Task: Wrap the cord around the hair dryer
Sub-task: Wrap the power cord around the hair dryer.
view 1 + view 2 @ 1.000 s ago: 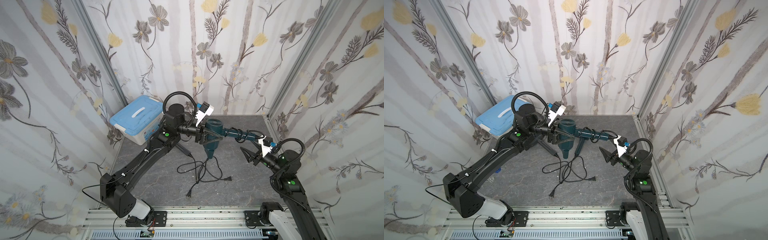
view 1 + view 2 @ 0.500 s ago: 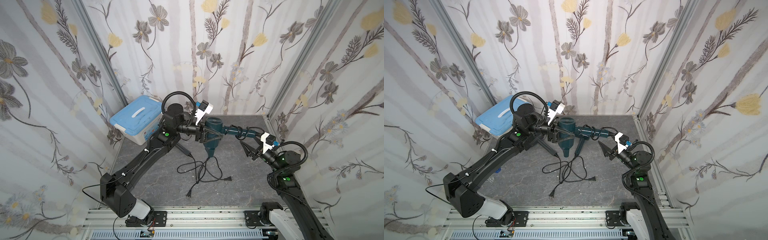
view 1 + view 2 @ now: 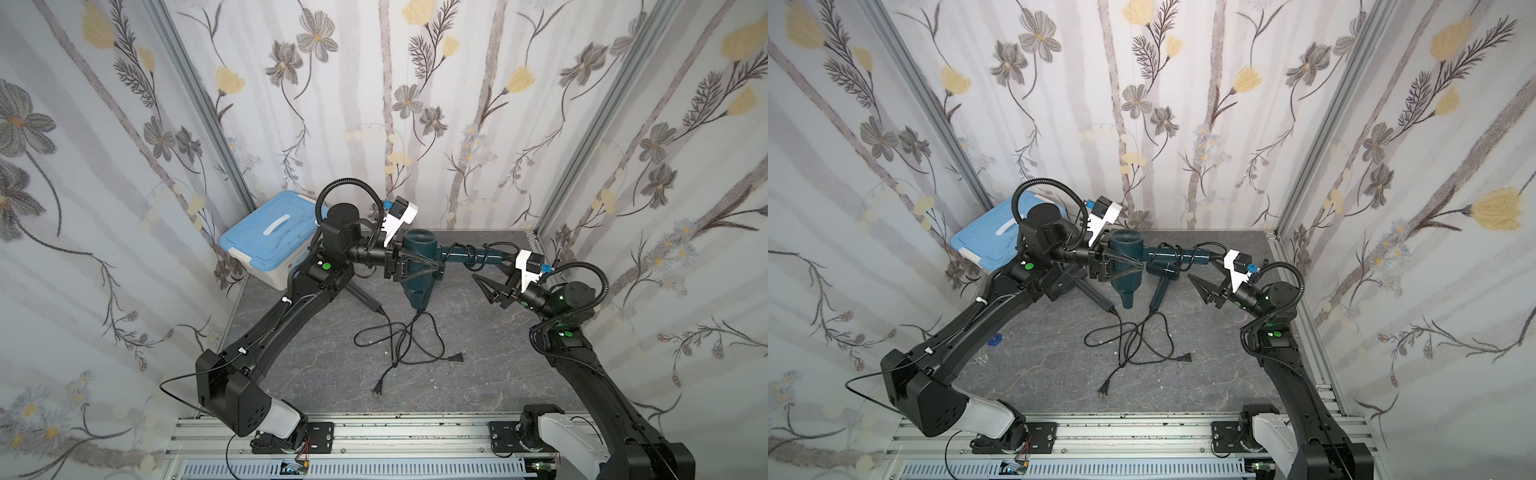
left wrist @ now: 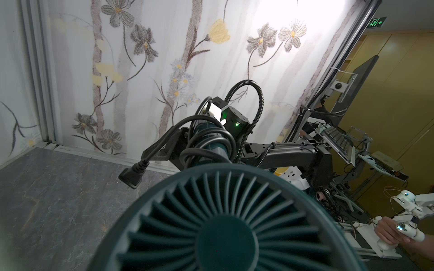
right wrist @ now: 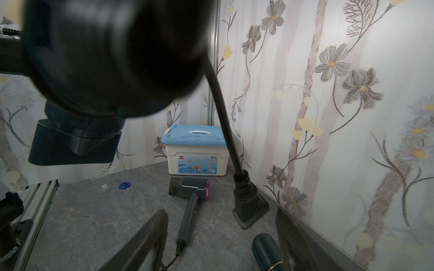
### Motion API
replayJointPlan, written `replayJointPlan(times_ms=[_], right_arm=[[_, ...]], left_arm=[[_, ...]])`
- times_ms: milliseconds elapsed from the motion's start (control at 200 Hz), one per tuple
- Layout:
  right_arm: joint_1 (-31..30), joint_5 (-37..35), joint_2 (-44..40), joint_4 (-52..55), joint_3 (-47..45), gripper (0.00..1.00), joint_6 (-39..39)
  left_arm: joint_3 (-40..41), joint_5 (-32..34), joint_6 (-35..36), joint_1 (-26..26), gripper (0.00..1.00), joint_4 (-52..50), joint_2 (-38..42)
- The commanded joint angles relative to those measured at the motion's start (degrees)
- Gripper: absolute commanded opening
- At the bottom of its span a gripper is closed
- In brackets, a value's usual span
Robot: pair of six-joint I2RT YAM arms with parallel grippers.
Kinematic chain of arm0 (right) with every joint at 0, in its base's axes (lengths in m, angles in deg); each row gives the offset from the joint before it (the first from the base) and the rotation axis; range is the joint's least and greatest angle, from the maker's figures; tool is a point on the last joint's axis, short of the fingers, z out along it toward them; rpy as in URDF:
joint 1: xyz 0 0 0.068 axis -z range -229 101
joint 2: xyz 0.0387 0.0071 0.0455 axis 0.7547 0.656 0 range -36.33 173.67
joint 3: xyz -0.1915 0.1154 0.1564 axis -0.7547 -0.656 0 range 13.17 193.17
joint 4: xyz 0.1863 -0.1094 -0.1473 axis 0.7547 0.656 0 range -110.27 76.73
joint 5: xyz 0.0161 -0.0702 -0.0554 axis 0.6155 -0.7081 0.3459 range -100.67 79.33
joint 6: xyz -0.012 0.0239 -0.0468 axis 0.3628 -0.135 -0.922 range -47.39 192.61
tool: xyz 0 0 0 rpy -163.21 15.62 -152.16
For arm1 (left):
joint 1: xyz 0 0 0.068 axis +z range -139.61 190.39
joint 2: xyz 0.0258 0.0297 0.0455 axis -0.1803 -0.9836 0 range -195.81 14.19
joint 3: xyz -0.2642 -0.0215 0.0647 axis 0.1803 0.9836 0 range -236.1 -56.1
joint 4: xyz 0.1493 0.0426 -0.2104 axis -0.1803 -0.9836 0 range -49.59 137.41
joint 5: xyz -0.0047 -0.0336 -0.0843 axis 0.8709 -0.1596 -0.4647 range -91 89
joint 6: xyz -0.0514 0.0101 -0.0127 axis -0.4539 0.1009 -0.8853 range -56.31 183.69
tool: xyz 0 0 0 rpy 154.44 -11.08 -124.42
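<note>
The teal hair dryer (image 3: 419, 253) (image 3: 1126, 253) hangs above the table with my left gripper (image 3: 415, 269) (image 3: 1121, 266) shut on its body. Its rear grille (image 4: 225, 223) fills the left wrist view and hides the jaws. Its handle points to the right. The black cord (image 3: 473, 254) (image 4: 206, 140) is coiled round the handle, and its plug (image 4: 131, 176) (image 5: 249, 206) dangles off the handle's end. My right gripper (image 3: 484, 286) (image 3: 1200, 289) (image 5: 220, 246) is open and empty, just below the handle's end and short of the plug.
A second teal dryer (image 3: 1163, 272) (image 5: 265, 253) and a dark grey dryer with a pink ring (image 5: 189, 187) lie on the table. Their cords (image 3: 399, 336) tangle in the middle. A blue-lidded box (image 3: 270, 241) fills the back left corner. A glass beaker (image 5: 101, 180) stands nearby.
My right gripper has risen a little and drawn in toward the handle's end, staying open. The left arm with the dryer has barely shifted.
</note>
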Motion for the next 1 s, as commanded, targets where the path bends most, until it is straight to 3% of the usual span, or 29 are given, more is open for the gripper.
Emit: replayJointPlan(times_ms=[0, 130, 465, 714, 834, 994], right_arm=[[0.65, 3.92, 1.54, 0.14, 2.64, 0.75, 1.2], [1.29, 7.79, 3.93, 2.66, 6.64, 0.76, 0.58], [1.03, 25.62, 17.39, 21.19, 22.3, 0.76, -10.18], [-0.68, 30.54, 24.06, 34.21, 30.23, 0.73, -19.67], [-2.22, 33.04, 28.81, 49.97, 36.58, 0.69, -31.51], [-2.85, 34.44, 30.91, 54.57, 38.38, 0.57, -34.88]], left_arm=[[-0.93, -2.25, 3.48, 2.8, 0.0, -2.47, 0.66], [-2.69, -2.82, 9.81, 5.15, 0.0, -10.74, 0.64], [-5.47, -8.03, 9.2, 5.74, 0.0, -12.38, 0.28], [-5.97, -8.7, 8.9, 5.3, 0.0, -12.64, 0.33], [-6.6, -8.7, 8.73, 5.08, 0.0, -12.63, 0.02], [-7.23, -8.26, 8.55, 4.94, 0.0, -12.56, -0.2]])
